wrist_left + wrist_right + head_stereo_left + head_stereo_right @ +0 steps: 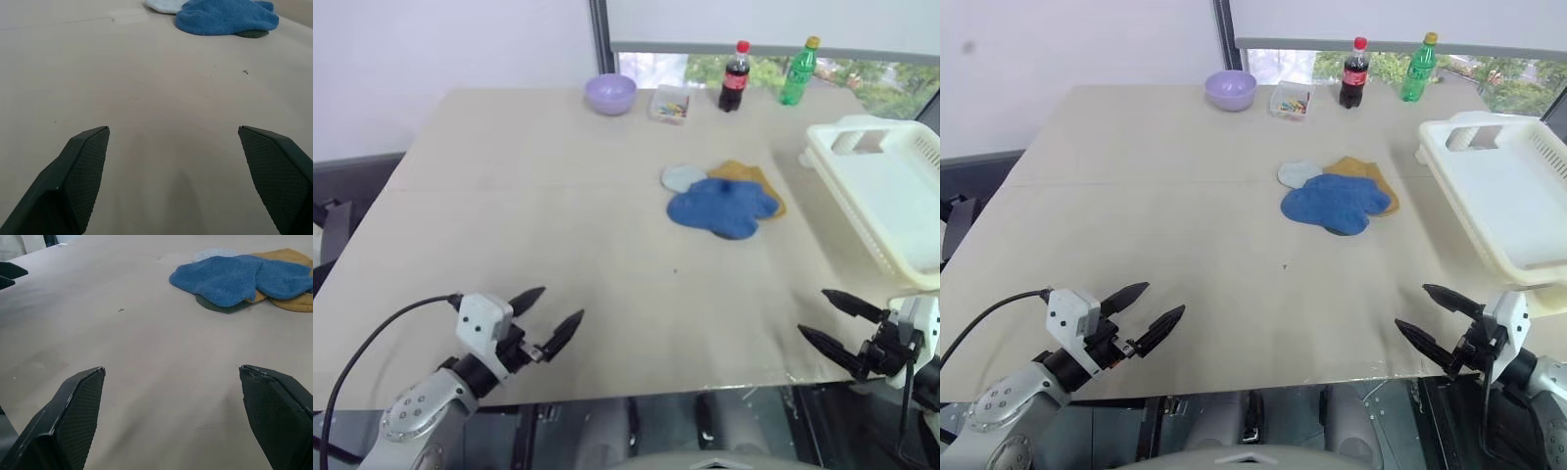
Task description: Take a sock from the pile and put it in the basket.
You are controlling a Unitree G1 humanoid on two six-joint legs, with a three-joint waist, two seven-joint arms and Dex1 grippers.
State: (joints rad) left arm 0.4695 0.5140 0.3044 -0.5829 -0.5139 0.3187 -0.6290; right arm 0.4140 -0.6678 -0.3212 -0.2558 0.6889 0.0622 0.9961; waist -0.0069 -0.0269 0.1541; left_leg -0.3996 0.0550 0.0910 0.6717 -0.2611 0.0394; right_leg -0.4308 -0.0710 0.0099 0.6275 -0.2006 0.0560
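Note:
The pile [724, 196] lies on the beige table, right of centre. On top of it spreads the royal-blue sock [720, 206], over a mustard-yellow sock [749, 176], a pale grey one [682, 177] and a dark green one [220, 306]. The cream-white basket [891, 191] stands at the table's right edge, beside the pile. My left gripper [551, 321] hovers open at the near left edge, far from the socks. Over the near right edge my right gripper [824, 318] is open too, with nothing between its fingers.
At the far edge stand a lilac bowl [611, 94], a small clear box of coloured bits [670, 104], a cola bottle [735, 76] and a green bottle [799, 71]. A bare stretch of table [558, 215] lies between the grippers and the pile.

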